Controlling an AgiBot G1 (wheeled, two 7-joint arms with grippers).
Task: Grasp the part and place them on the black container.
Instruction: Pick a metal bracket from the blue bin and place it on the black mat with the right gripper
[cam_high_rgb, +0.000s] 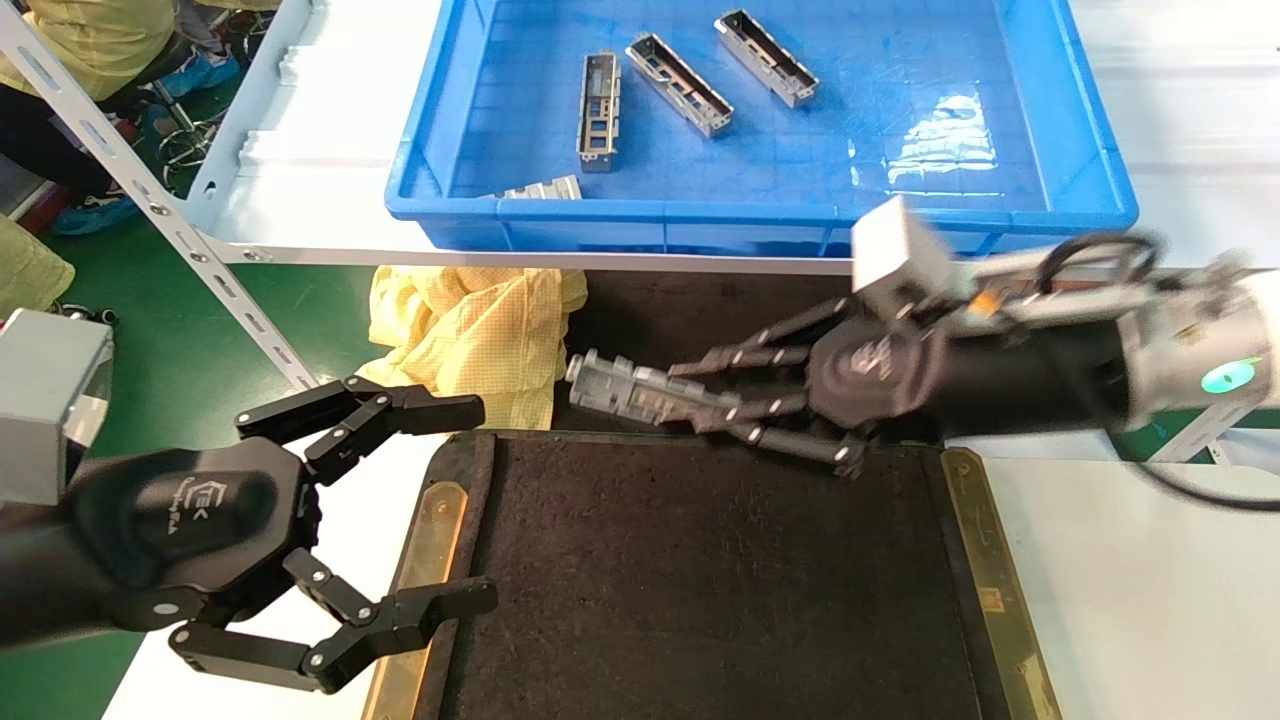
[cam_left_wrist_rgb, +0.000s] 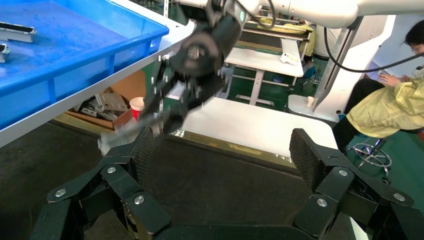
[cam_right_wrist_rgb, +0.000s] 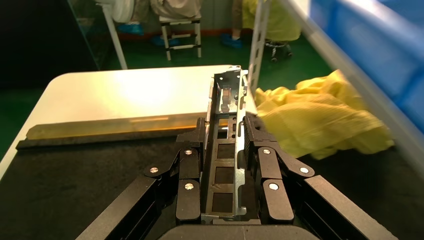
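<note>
Part clamped in right hand above black container

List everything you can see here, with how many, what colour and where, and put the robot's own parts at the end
part held: one, silver-grey, clamped in the right gripper above the tray's far edge
parts in bin: four visible, silver-grey, one half hidden by the bin's near wall
blue bin: one, blue, on the far white table
black container: one, black with brass-coloured side strips, nearest the robot
yellow cloth: one, yellow, beyond the tray's far left corner
left gripper: black, open, at the tray's left edge
right gripper: black, shut on the part
</note>
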